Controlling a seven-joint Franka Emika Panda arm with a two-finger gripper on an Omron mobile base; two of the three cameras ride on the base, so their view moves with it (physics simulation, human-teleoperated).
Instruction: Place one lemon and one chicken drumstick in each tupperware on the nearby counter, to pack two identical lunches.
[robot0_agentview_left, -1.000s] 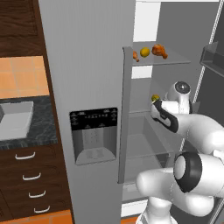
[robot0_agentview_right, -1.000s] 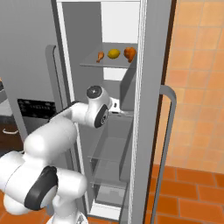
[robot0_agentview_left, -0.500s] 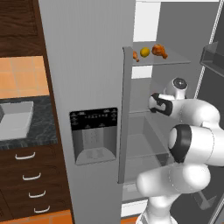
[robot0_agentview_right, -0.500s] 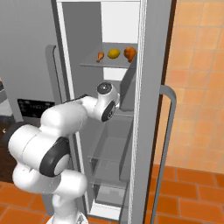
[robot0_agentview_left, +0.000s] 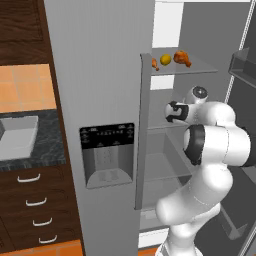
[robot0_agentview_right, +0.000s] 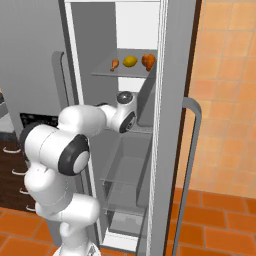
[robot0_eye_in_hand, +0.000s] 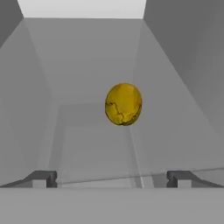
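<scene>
My gripper (robot0_eye_in_hand: 111, 179) is open inside the open fridge at middle-shelf height, with nothing between its fingers. Straight ahead of it, a little way off, a yellow lemon (robot0_eye_in_hand: 124, 104) rests on a glass shelf. On the upper shelf lie a small drumstick (robot0_agentview_left: 154, 63), a second lemon (robot0_agentview_left: 165, 59) and a larger chicken drumstick (robot0_agentview_left: 182, 57); the same row shows as drumstick (robot0_agentview_right: 115, 64), lemon (robot0_agentview_right: 130, 61), drumstick (robot0_agentview_right: 148, 60). My hand (robot0_agentview_left: 174, 111) reaches into the fridge below that shelf. A light-grey tupperware (robot0_agentview_left: 17, 136) sits on the black counter (robot0_agentview_left: 47, 150) at far left.
The grey fridge door with its dispenser panel (robot0_agentview_left: 107, 155) stands between the counter and the open compartment. The other open door (robot0_agentview_right: 172, 125) and its long handle (robot0_agentview_right: 187, 165) bound the right side. Glass shelves sit close above and below my hand.
The arm has swung forward and the hand has gone deeper into the fridge at the middle shelf. The jaws have stayed open.
</scene>
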